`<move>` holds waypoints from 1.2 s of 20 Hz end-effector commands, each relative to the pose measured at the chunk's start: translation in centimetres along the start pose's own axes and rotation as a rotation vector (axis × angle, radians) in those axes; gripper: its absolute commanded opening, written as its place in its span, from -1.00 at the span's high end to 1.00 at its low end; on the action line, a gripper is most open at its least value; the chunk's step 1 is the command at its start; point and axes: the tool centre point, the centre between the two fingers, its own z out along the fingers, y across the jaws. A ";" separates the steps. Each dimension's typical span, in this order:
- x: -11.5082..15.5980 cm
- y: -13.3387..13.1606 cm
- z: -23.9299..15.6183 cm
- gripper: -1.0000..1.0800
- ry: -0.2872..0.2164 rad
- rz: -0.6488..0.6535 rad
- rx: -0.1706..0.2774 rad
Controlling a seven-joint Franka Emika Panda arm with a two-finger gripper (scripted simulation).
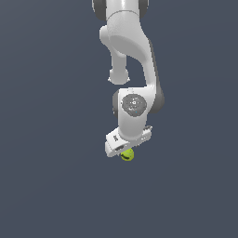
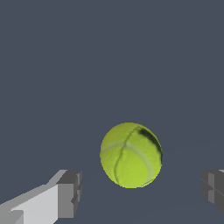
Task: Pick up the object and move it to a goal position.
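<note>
Though small, the ball [image 2: 131, 155] is yellow-green, dark-marked.

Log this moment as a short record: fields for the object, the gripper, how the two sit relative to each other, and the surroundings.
object: small yellow-green ball with pale seams and a dark curved mark
gripper: white two-fingered gripper with grey fingertips, jaws open
relation: ball lies in the gap between the fingertips; clear space shows on both sides, no contact
exterior view: ball peeks out just under the gripper, arm reaching down from above
surroundings: plain dark blue-grey surface; no goal marker visible
</note>
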 end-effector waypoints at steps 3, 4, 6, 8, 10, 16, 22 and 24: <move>0.0 0.0 0.9 -0.92 0.000 -0.001 0.000; 0.0 0.0 1.3 -0.92 0.000 -0.001 0.000; 0.0 0.0 2.4 -0.92 0.000 -0.003 0.000; 0.0 -0.1 3.6 -0.92 0.001 -0.004 0.000; -0.1 -0.1 4.4 -0.92 0.001 -0.005 0.000; 0.1 0.0 5.0 -0.92 0.001 -0.006 0.000; 0.1 0.0 5.0 1.00 0.001 -0.006 0.000; 0.1 0.0 5.0 1.00 0.001 -0.006 0.000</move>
